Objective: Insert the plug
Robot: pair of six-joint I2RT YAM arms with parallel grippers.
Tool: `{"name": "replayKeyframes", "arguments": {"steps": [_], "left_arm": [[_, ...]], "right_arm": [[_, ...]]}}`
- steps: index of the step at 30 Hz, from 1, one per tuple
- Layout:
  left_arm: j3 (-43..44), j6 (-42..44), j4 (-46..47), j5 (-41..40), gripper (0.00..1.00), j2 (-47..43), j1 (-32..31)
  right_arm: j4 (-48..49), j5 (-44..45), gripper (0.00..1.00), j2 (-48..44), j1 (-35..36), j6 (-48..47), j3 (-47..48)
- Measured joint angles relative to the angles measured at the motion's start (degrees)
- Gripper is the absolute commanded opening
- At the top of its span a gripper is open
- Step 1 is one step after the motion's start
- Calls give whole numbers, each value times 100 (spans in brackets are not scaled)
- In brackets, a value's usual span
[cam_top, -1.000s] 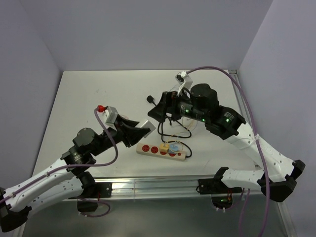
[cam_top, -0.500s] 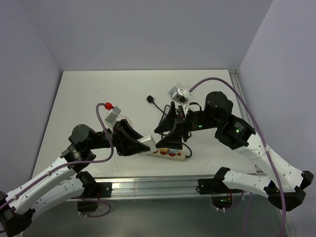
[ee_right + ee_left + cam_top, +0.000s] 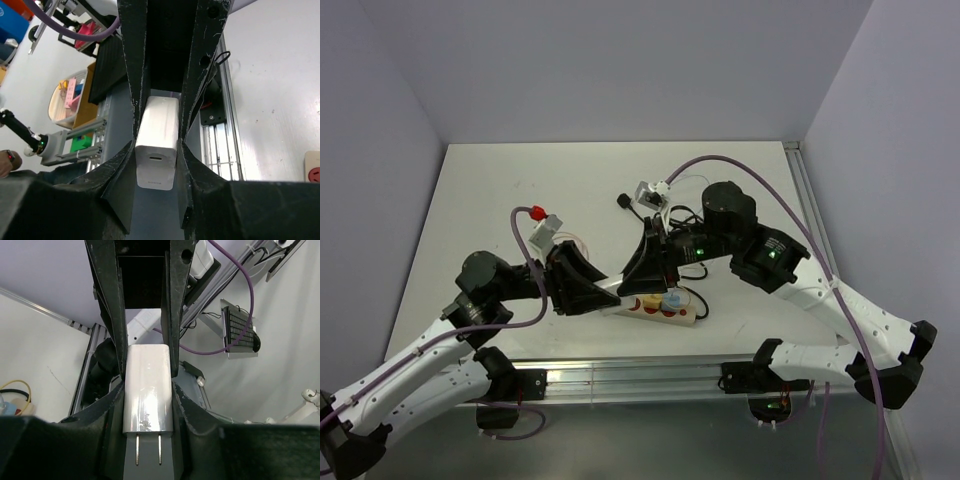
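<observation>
Handover: left hand and right hand both clamp the plug, prongs away from the right. Likely next: left releases, right aims prongs at the strip beneath.

No writing, brand, number or sign can be read anywhere from where I stand. The white plug shows faint small print beneath its port, and any marks on the power strip on the worktop are too small to read.
</observation>
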Motion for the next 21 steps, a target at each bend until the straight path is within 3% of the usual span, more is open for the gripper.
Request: {"name": "replayKeyframes", "arguments": {"steps": [1,2,3,4,6,11,13,15,19,21], "left_arm": [[7,22,-118,-26,35,-42,2],[15,66,-260,-81,65,-107,0],[26,142,-382,-164,80,-168,-4],[68,212,-518,-280,83,-243,-26],[109,323,-789,-566,82,-382,-61],[92,625,-1388,-1379,58,-1224,-59],[72,664,-1449,-1526,58,-1388,-59],[72,695,-1462,-1563,66,-1388,-61],[72,693,-1449,-1550,59,-1180,-59],[72,691,-1434,-1499,62,-1054,-61]], "right_arm": [[0,13,0,22,13,35,2],[-4,37,0,35,35,52,2],[0,83,0,39,61,79,2],[28,234,0,61,116,98,2],[-7,428,0,83,192,149,0],[48,625,0,81,221,315,-7],[131,616,0,66,271,407,-7],[133,634,0,46,275,492,-7],[155,686,0,50,264,627,-9],[181,693,0,50,264,667,-9]]}}
